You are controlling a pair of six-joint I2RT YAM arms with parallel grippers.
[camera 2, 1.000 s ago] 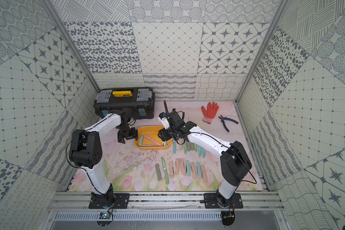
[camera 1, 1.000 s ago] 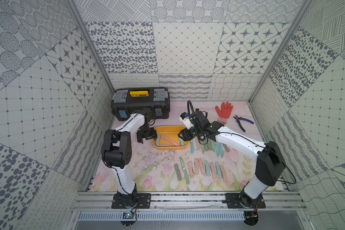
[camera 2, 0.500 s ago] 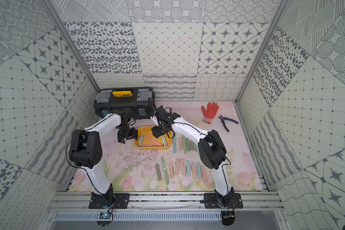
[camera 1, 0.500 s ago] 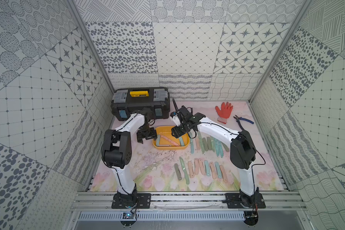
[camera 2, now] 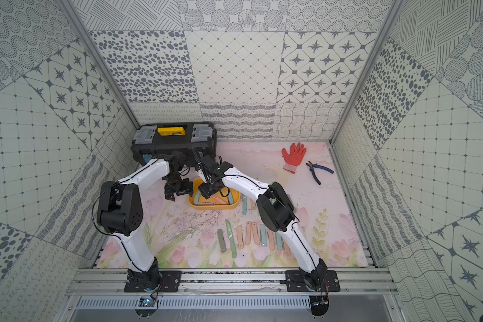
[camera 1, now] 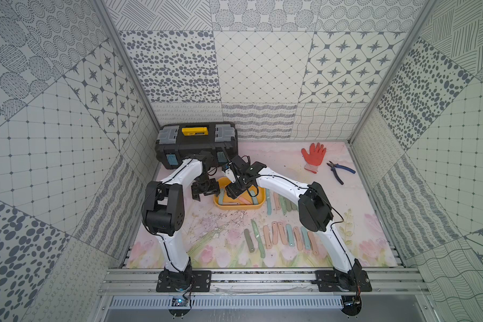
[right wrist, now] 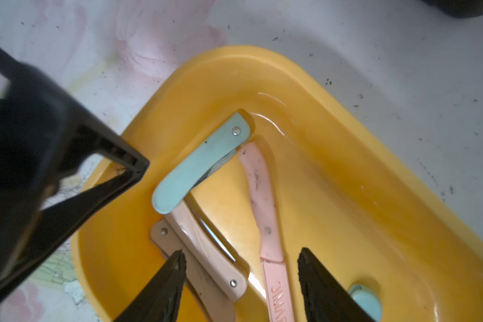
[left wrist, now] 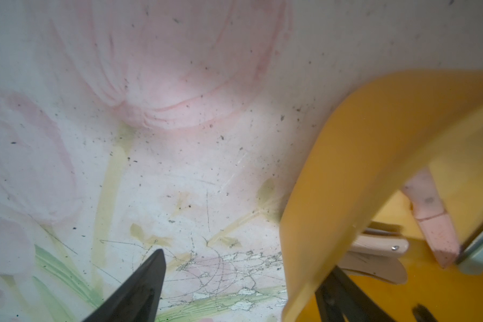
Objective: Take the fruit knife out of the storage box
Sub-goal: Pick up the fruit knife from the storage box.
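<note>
Pink fruit knife lay sheathed on the floor of the yellow storage box, next to a teal folded knife and stacked beige folded knives. Right end effector hung over the box, jaws apart, gripping nothing. The pink handle and the beige knives showed between its fingers in the wrist view; contact could not be told. Left end effector sat at the box's left end, also open: one finger outside over the tabletop, the other inside, box wall between them. The box stood near the black toolbox. Rows of more knives lay nearer the arm bases. Red glove and pliers lay far right, well apart from the box.
</note>
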